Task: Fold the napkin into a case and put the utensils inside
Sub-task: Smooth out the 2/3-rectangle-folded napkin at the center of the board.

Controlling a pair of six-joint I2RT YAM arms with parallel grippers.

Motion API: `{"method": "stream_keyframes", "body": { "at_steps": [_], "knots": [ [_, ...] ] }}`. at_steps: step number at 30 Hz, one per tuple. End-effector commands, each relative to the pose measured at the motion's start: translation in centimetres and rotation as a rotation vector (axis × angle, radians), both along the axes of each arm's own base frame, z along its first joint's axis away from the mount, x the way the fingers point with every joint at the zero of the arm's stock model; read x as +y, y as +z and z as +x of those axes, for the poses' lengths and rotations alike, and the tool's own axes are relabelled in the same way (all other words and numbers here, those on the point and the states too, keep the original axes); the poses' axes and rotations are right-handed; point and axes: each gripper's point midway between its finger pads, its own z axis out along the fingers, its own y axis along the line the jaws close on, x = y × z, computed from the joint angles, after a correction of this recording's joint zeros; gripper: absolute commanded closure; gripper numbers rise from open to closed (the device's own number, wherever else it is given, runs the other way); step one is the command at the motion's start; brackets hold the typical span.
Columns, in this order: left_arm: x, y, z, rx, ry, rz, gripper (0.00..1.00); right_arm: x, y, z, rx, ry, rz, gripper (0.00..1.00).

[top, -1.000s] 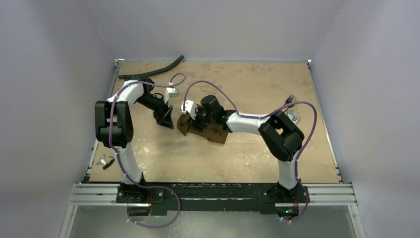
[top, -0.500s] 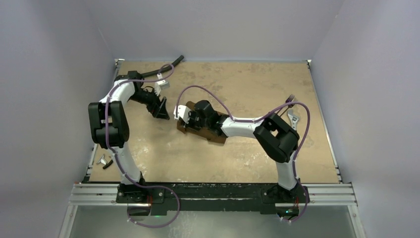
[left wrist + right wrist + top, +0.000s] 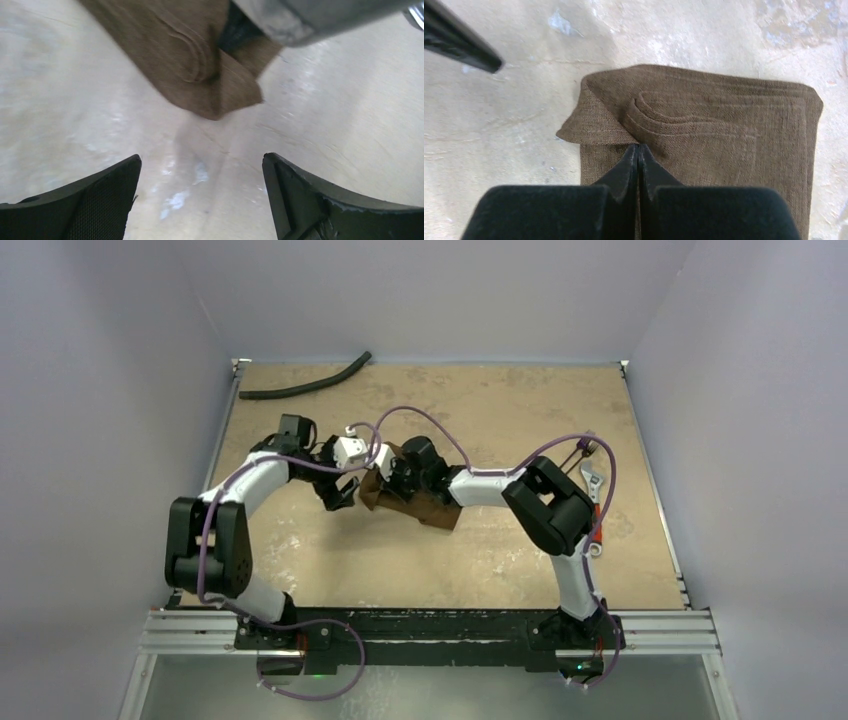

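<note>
On a mottled tan table (image 3: 480,550) between pale lavender walls (image 3: 430,290), the folded napkin (image 3: 724,140) is lying centrally, the right claw (image 3: 639,147) pressing shut against its fold, the left claw (image 3: 201,159) gaping empty alongside.

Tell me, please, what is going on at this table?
A two-armed robot is working on a brown napkin, part-folded in the middle of the table. The right claw is shut with its tips down on a folded corner; the left claw hangs open just beside it. The cutlery lies off at the table's right edge, not yet inside.
</note>
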Motion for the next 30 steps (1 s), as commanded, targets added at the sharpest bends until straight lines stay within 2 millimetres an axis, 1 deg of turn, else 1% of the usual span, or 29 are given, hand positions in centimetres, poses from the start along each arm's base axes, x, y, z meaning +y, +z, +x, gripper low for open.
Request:
{"method": "stream_keyframes", "body": {
  "at_steps": [1, 3, 5, 8, 10, 12, 15, 18, 21, 24, 27, 30],
  "knots": [
    [-1.0, 2.6, 3.3, -0.292, 0.047, -0.006, 0.10, 0.2, 3.5, 2.5, 0.043, -0.101, 0.125, 1.00],
    [-1.1, 2.4, 3.1, -0.292, 0.045, -0.005, 0.10, -0.1, 3.5, 2.7, 0.071, -0.114, 0.145, 1.00],
    [-1.5, 1.8, 2.5, -0.285, 0.004, 0.003, 0.09, -0.1, 3.5, 2.6, 0.098, -0.108, 0.163, 1.00],
    [-2.8, 1.4, 0.7, -0.250, -0.111, -0.025, 0.08, 0.0, 3.1, 2.5, 0.149, -0.118, 0.189, 1.00],
    [-3.2, 1.2, -0.3, -0.240, -0.162, -0.049, 0.08, -0.3, 3.0, 2.5, 0.200, -0.121, 0.217, 1.00],
    [-2.9, 1.0, -0.7, -0.251, -0.176, -0.060, 0.06, -0.5, 2.9, 2.4, 0.252, -0.122, 0.245, 1.00],
    [-2.5, 1.3, -0.4, -0.237, -0.176, -0.085, 0.03, -0.5, 2.9, 2.1, 0.325, -0.120, 0.273, 1.00],
    [-2.9, 1.0, -0.9, -0.199, -0.200, -0.101, 0.02, -0.5, 2.5, 1.9, 0.375, -0.114, 0.287, 1.00],
    [-3.3, 0.8, -1.5, -0.224, -0.216, -0.097, 0.02, -0.8, 2.4, 2.0, 0.404, -0.132, 0.304, 1.00],
    [-3.7, 0.1, -2.3, -0.281, -0.237, -0.049, 0.03, -1.4, 2.9, 2.4, 0.472, -0.141, 0.350, 1.00],
    [-3.5, -0.3, -1.6, -0.328, -0.191, 0.005, 0.08, -2.1, 4.7, 3.1, 0.503, -0.134, 0.389, 0.96],
    [-3.0, -0.7, -1.1, -0.353, -0.185, 0.058, 0.16, -2.2, 5.9, 3.4, 0.519, -0.123, 0.399, 0.95]
  ]
}}
